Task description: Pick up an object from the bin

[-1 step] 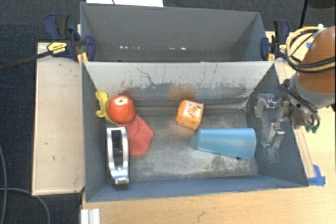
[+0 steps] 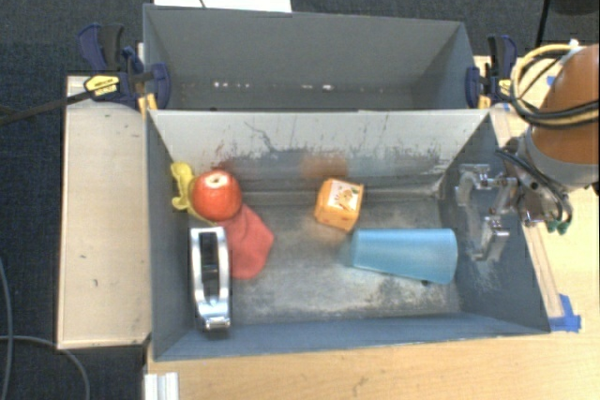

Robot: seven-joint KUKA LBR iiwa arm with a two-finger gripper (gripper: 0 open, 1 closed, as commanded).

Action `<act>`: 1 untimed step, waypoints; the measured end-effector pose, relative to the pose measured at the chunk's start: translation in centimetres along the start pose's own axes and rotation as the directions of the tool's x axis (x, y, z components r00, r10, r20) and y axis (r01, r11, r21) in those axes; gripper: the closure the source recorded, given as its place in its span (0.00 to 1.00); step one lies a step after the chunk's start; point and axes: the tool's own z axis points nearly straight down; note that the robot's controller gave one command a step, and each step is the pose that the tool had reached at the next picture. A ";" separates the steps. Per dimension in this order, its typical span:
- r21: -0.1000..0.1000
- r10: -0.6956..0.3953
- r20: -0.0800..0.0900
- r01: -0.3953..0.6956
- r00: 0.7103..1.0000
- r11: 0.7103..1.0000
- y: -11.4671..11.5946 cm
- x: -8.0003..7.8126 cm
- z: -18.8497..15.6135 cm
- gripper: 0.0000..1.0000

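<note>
My gripper (image 2: 480,215) hung at the right end of the grey bin (image 2: 309,140), over the sloping right wall and low toward the floor. Its two metal fingers (image 2: 466,189) stood apart and there was nothing between them — an open, empty tool.

Nearest to it was the light blue cup (image 2: 403,255), lying on its side on the bin floor with its wider end toward my gripper. It was just to the left of the fingers, and I couldn't make out any touch between them. Up and left of the cup sat a small orange block (image 2: 337,204), tilted on a corner and near the cup's narrow end, but apart from it.

The rest was well away from me, over on the left side. A red apple (image 2: 217,195) sat against a yellow piece (image 2: 180,185) by the left wall. A red soft lump (image 2: 251,244) lay just below the apple and touched it. Beside that lump was a silver-and-black metal thing (image 2: 211,278), long and lying along the left wall — what kind of tool it was I couldn't tell.
</note>
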 end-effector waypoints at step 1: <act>0.001 0.004 0.004 -0.004 1.000 1.000 1.1 1.2 6.5 0.00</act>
